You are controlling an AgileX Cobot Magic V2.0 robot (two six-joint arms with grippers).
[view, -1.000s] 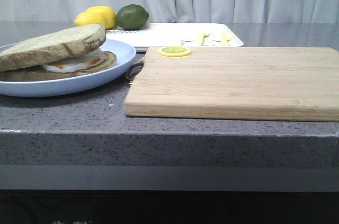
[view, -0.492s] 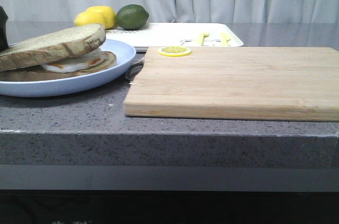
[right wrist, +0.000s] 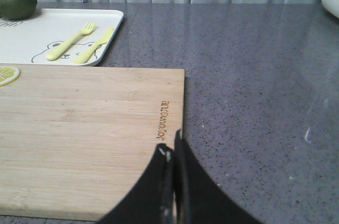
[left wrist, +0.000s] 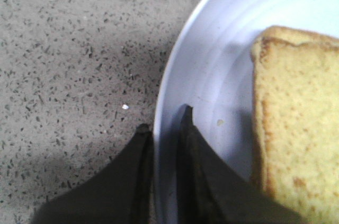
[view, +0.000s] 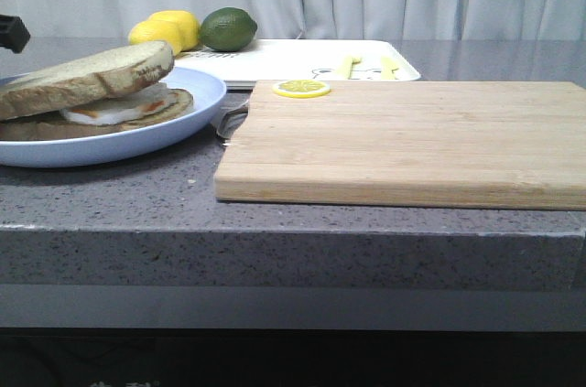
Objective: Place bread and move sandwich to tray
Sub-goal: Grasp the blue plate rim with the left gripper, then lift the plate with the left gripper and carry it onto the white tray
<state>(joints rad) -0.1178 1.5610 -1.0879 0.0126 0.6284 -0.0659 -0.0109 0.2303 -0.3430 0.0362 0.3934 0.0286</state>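
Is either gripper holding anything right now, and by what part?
The left gripper pinches the plate by its rim, one finger each side. The right gripper is shut on nothing.

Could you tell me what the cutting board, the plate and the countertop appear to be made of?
The cutting board looks like light bamboo or wood, matte: parallel grain strips and a burned-in logo show in the right wrist view. The plate seems smooth pale blue plastic or glazed ceramic, with a soft sheen; the look leaves it open. The countertop appears to be grey speckled stone or composite, slightly reflective.
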